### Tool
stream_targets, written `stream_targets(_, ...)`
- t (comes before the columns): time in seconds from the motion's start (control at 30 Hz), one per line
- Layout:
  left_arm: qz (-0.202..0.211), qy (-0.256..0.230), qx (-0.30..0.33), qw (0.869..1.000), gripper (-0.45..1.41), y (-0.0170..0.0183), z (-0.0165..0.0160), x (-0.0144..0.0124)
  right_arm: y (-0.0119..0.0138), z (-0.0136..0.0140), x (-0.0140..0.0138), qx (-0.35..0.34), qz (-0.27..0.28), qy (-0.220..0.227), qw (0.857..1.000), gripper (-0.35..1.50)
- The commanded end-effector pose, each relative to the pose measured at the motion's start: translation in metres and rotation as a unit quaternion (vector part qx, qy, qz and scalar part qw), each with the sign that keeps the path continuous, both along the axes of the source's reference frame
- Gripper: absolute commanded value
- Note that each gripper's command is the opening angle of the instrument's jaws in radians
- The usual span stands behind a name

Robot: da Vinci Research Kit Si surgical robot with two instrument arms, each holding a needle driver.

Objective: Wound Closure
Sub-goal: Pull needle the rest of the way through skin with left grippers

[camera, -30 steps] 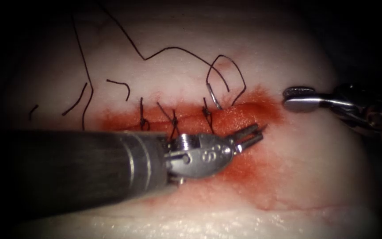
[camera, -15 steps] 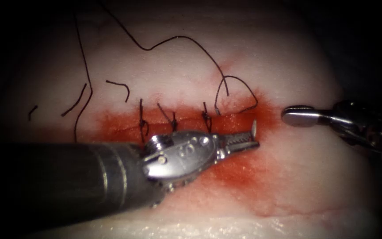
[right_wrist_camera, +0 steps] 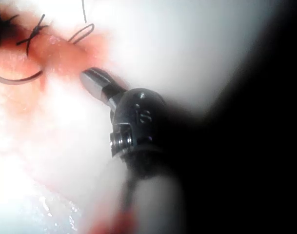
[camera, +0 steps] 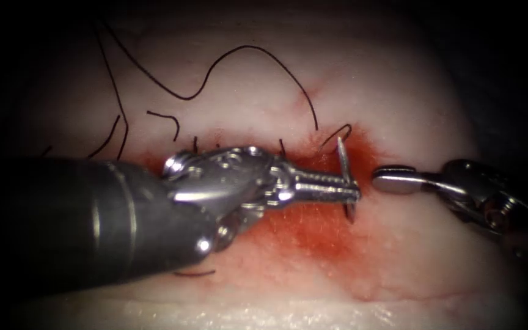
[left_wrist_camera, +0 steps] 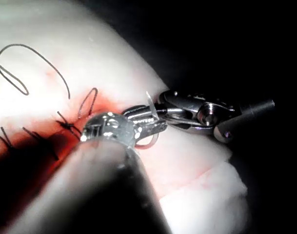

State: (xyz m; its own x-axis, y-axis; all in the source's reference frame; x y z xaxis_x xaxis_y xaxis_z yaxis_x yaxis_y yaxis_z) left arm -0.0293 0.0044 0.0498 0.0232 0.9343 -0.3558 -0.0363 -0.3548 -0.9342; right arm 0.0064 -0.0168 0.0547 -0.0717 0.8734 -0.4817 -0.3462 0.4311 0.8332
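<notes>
- Endoscope view: the left tool (camera: 352, 189) has its jaws clamped on the needle (camera: 342, 160) near mid-curve. One end stands up above the jaws and the other shows just below them, over the red fluid (camera: 313, 232). As far as I can tell the needle is free of the tissue (camera: 398, 98).
- The right tool (camera: 392, 181) sits just right of the needle with its jaws together and nothing between them.
- Handling, as a judgement: the needle is light, stiff and slick, so a grip on the body of the curve, clear of the sharp tip and the thread end, should keep it from rotating. The thread (camera: 245, 52) is limp and can snag. The tissue looks soft and wet, likely to tear if tugged.
- The thread trails from the needle's lower end through the tissue to loose loops above the cut (camera: 288, 160).
- Room: tied stitches (camera: 195, 146) lie left of the needle, largely behind the left tool. Open tissue lies below and to the right. The gap between the two tools is narrow, and dark edges ring the field.
- Left wrist view: the needle (left_wrist_camera: 149, 105) crosses the left tool (left_wrist_camera: 150, 126), with the right tool (left_wrist_camera: 164, 101) just beyond it.
</notes>
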Motion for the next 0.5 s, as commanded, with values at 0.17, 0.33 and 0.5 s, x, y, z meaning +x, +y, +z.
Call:
stream_targets(0.17, -0.006, -0.011, 0.017, 1.000, -0.45, 0.0012, -0.0024, 0.0003, -0.0010, 0.0001, 0.0008, -0.035, 0.008, 0.000, 0.999, -0.08)
stream_targets(0.33, -0.012, 0.000, -0.071, 0.997, -0.45, 0.0024, -0.0051, 0.0016, -0.0014, -0.0006, 0.0014, -0.095, -0.001, -0.025, 0.995, 0.96)
stream_targets(0.5, -0.017, 0.037, -0.183, 0.982, -0.45, 0.0023, -0.0067, 0.0025, -0.0001, -0.0020, 0.0017, -0.154, -0.010, -0.040, 0.987, 1.31)
